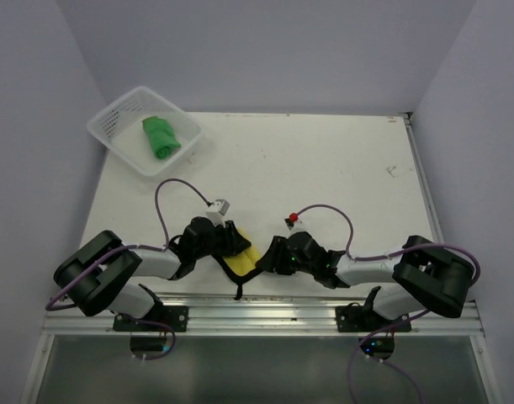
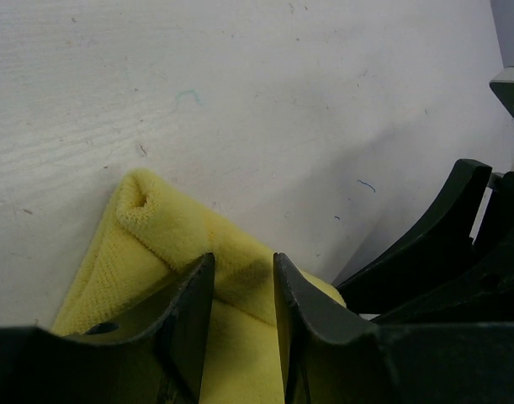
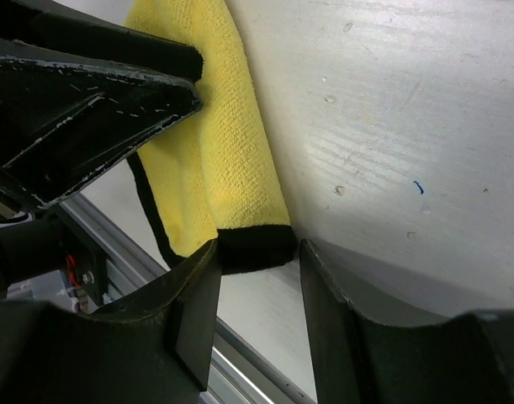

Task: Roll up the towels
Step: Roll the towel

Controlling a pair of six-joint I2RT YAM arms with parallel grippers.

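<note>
The yellow towel [image 1: 240, 263] with black edging lies partly rolled near the table's front edge, between my two grippers. My left gripper [image 1: 230, 247] is part open around one end of it; in the left wrist view yellow cloth [image 2: 172, 227] fills the gap in the left gripper [image 2: 244, 282]. My right gripper [image 3: 258, 252] is at the other end, open, its fingertips straddling the towel's black-edged end [image 3: 252, 246] with a small gap on one side. The green towel [image 1: 160, 136] lies rolled inside the white basket [image 1: 113, 126] at the far left.
An aluminium rail [image 1: 265, 307] runs along the table's front edge just in front of the towel. The left gripper's black body [image 3: 80, 101] crowds close to the right one. Pale walls close the table in on the left, the right and the far side.
</note>
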